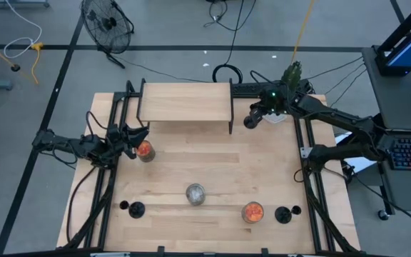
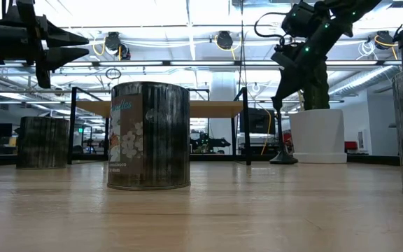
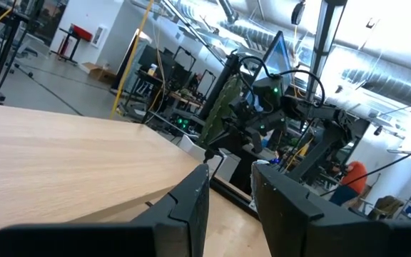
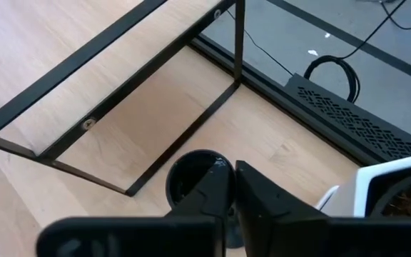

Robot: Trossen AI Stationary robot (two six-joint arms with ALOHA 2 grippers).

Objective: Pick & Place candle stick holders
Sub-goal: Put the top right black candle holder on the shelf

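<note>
Holder at the desk's two o'clock sits pinched in my right hand, fingers closed on its cup beside the shelf where I'd guess it belongs. Two others wait along six o'clock. My left hand hovers at nine, fingers slightly apart, empty.

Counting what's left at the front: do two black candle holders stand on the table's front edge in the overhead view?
Yes: one candle holder stands front-left, another front-right.
</note>
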